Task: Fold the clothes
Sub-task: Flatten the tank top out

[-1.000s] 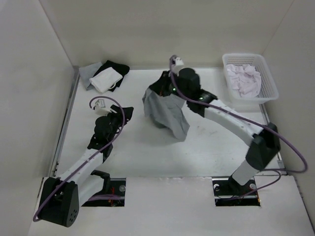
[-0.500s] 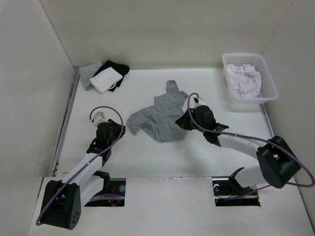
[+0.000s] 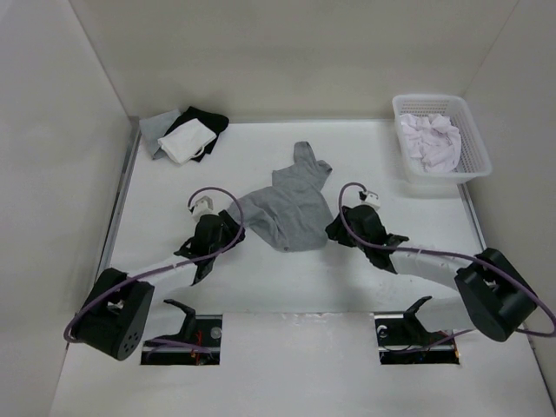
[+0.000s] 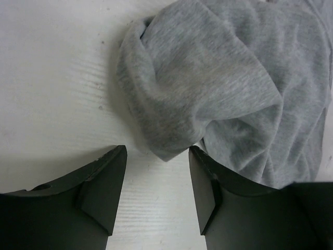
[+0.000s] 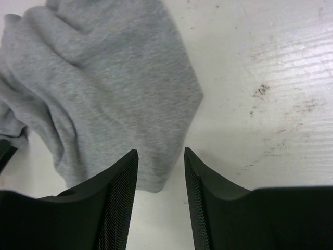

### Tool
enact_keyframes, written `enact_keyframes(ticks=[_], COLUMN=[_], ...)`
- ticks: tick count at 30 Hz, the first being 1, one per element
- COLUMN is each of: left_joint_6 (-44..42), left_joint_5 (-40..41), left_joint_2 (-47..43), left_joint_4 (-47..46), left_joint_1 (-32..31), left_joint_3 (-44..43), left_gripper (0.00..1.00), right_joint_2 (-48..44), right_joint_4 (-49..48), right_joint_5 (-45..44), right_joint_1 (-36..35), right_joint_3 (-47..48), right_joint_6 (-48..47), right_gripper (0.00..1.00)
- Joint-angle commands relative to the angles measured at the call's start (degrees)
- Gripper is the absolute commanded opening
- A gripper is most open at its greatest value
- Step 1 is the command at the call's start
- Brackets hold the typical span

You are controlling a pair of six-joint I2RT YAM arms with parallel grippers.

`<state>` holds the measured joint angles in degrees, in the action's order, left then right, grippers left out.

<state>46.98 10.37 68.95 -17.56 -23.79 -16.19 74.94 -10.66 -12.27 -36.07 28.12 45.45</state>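
The clothes, one mid-grey knit top (image 3: 291,204), lie crumpled and spread on the white table, straps toward the back. My left gripper (image 3: 231,229) sits low at the top's left edge. In the left wrist view it is open (image 4: 157,153), and a folded corner of the grey top (image 4: 208,83) points into the gap, touching neither finger. My right gripper (image 3: 337,229) sits at the top's right edge. Through the right wrist camera it is open (image 5: 160,153), with a corner of the top (image 5: 104,88) lying on the table partly between its fingers, not pinched.
A white basket (image 3: 476,130) holding a white garment (image 3: 430,139) stands at the back right. A pile of black, white and light-grey cloth pieces (image 3: 184,135) lies at the back left. Walls close in the table on three sides.
The right gripper held the top up at the back, brought it down onto the table and let go. The left arm came down to the top's left edge. Both grippers opened.
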Motion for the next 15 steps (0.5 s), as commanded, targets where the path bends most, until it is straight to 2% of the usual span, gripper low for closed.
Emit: enact_keyframes(ticks=[1,2,3,4,5,6,7,8,9,11,12,14,15], left_joint_6=[0.5,0.5,0.6,0.7,1.3,1.5,1.6,1.7,2.0,2.9,3.1,2.2,1.5], left_joint_5=[0.8,0.7,0.7,0.6,0.3,-0.1,-0.9,-1.9,-3.5,-6.7,-8.4,-9.7,-9.9], left_joint_2=[4.5,5.0,5.6,5.6,5.2,4.6,3.4,1.8,-0.3,-6.6,-14.0,-24.6,-26.8], left_joint_4=[-7.9,-8.8,-10.1,-10.2,-10.0,-9.6,-8.6,-7.6,-6.0,-0.5,6.5,18.9,22.6], left_joint_1=[0.1,0.2,0.5,0.6,0.8,0.9,0.8,0.7,0.9,1.8,3.3,7.0,8.6], left_joint_3=[-2.9,-3.2,-3.9,-4.5,-5.4,-5.8,-6.6,-7.1,-7.5,-8.2,-8.9,-10.3,-10.8], left_gripper=[0.48,0.45,0.35,0.30,0.20,0.16,0.11,0.07,0.04,0.00,0.00,0.03,0.05], right_joint_2=[6.5,7.0,9.7,11.4,12.8,13.9,15.4,16.2,15.8,11.4,5.3,-6.6,-10.0], right_joint_4=[-3.7,-4.0,-5.4,-6.2,-6.9,-7.4,-8.1,-8.9,-9.8,-10.3,-7.7,4.3,8.4], right_joint_5=[-0.8,-0.6,1.1,1.8,2.4,2.6,2.7,2.8,2.5,1.1,0.8,1.9,2.1], right_joint_1=[-0.3,-0.3,0.0,0.3,0.9,1.1,1.3,1.7,1.7,1.7,1.6,0.0,-0.8], right_joint_3=[1.5,1.7,3.0,4.0,5.1,6.0,7.1,7.7,7.7,5.9,3.8,2.1,1.9], right_joint_6=[1.5,1.6,1.7,1.7,1.7,1.8,2.0,2.3,2.7,2.5,1.6,0.1,-0.4], right_gripper=[0.50,0.51,0.51,0.50,0.46,0.42,0.33,0.18,0.07,0.02,0.01,0.02,0.02])
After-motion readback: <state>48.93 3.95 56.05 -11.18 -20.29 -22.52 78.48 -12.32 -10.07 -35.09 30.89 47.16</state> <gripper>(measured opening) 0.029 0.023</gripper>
